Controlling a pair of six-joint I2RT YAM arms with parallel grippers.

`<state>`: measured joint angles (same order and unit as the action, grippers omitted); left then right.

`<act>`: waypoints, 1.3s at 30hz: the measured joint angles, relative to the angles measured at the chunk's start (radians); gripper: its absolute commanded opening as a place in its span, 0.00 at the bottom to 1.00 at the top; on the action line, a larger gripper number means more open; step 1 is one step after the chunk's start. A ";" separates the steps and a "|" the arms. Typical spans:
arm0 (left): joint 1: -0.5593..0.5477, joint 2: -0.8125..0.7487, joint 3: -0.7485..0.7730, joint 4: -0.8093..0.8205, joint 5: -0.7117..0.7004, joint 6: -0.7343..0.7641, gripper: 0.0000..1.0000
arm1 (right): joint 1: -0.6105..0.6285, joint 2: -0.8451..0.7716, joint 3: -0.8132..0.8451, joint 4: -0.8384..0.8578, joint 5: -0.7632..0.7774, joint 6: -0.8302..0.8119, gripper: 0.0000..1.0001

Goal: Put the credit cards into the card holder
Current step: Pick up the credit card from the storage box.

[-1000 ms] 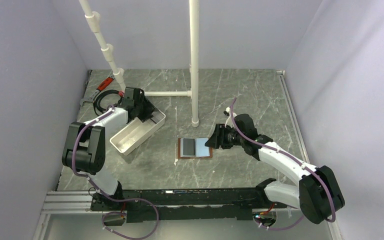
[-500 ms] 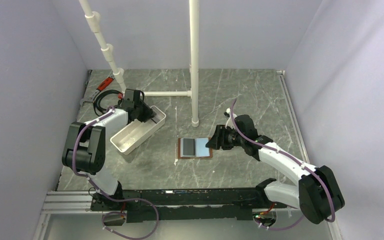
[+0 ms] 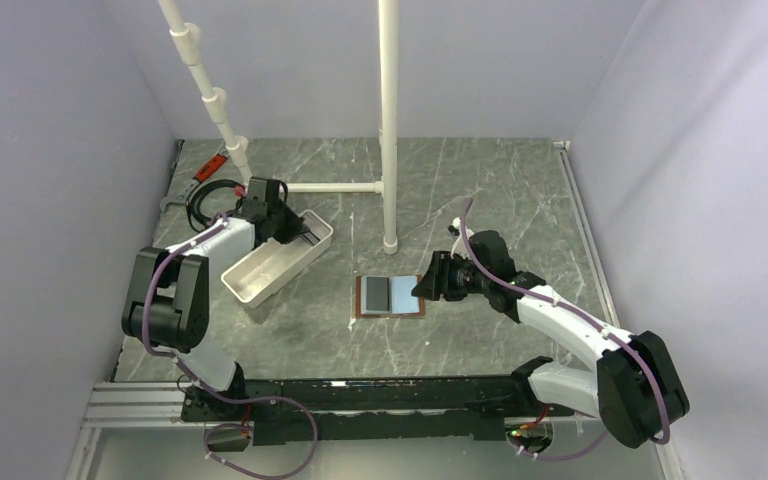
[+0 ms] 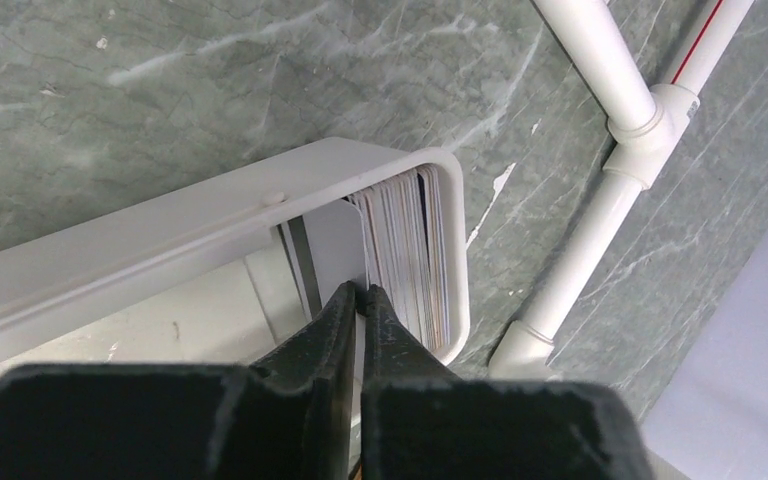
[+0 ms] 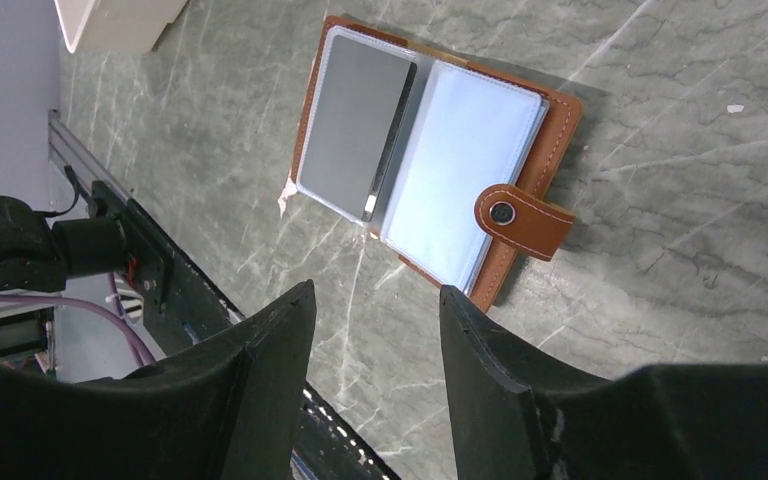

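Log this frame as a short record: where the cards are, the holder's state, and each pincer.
card stack: on edge at one end of the white tray
card holder: open flat on the table, grey card in one sleeve
left pincer: inside the tray, closed to a slit against the stack; grip unclear
right pincer: open, empty, hovering beside the holder

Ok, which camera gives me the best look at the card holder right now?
Right wrist. The card holder lies open on the table and fills much of that view, showing a grey card in one sleeve, a pale sleeve beside it and the snap strap. Top external shows it only small, mid-table. Left wrist does not show it.
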<state>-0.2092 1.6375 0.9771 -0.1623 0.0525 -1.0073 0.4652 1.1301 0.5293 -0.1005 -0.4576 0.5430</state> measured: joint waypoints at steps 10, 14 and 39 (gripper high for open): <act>0.000 -0.058 0.006 -0.076 -0.018 -0.005 0.00 | 0.000 0.001 -0.002 0.001 -0.006 0.000 0.51; 0.000 -0.104 0.043 -0.161 -0.024 -0.005 0.00 | 0.000 0.004 -0.002 0.002 -0.016 0.000 0.51; -0.257 -0.313 -0.084 -0.194 0.654 0.471 0.00 | 0.014 0.327 0.082 0.108 -0.131 -0.004 0.21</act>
<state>-0.4660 1.3243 0.8936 -0.3561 0.7067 -0.5362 0.4793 1.4574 0.6113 0.0071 -0.5884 0.5388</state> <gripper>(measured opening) 0.006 0.239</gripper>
